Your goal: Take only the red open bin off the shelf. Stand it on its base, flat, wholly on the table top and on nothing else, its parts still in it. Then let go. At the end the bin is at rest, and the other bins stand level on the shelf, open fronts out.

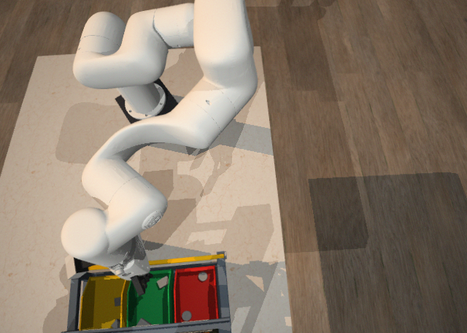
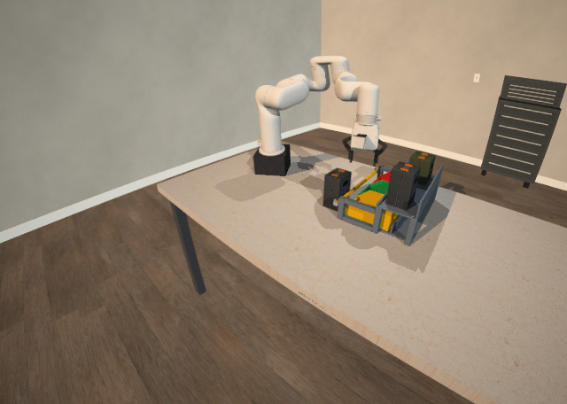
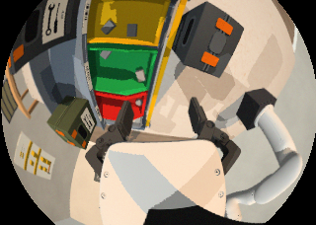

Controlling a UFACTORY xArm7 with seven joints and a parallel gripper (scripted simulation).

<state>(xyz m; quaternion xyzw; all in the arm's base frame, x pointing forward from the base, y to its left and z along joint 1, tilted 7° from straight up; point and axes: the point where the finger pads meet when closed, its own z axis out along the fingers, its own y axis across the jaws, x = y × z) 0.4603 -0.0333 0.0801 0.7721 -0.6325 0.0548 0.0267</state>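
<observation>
The red bin (image 1: 195, 295) (image 2: 384, 178) (image 3: 116, 107) sits in the shelf (image 1: 223, 291) (image 2: 376, 221) at one end of the row, with two round grey parts showing in it in the top view. The green bin (image 1: 149, 308) (image 2: 376, 188) (image 3: 116, 82) stands beside it in the middle, and the yellow bin (image 1: 99, 291) (image 2: 371, 198) (image 3: 148, 18) at the other end; both hold grey parts. My gripper (image 2: 363, 160) (image 3: 160, 106) is open and empty, above the shelf's height. In the top view its visible finger overlaps the green bin. In the wrist view one finger covers part of the red bin.
A black case (image 2: 337, 189) (image 3: 209, 39) stands on the table top (image 1: 245, 171) (image 2: 275, 226) close to the shelf's yellow rail (image 1: 188, 259) (image 3: 168, 52). Another black case (image 2: 402, 184) (image 3: 44, 28) and an olive case (image 2: 422, 168) (image 3: 71, 121) stand on the shelf's other side.
</observation>
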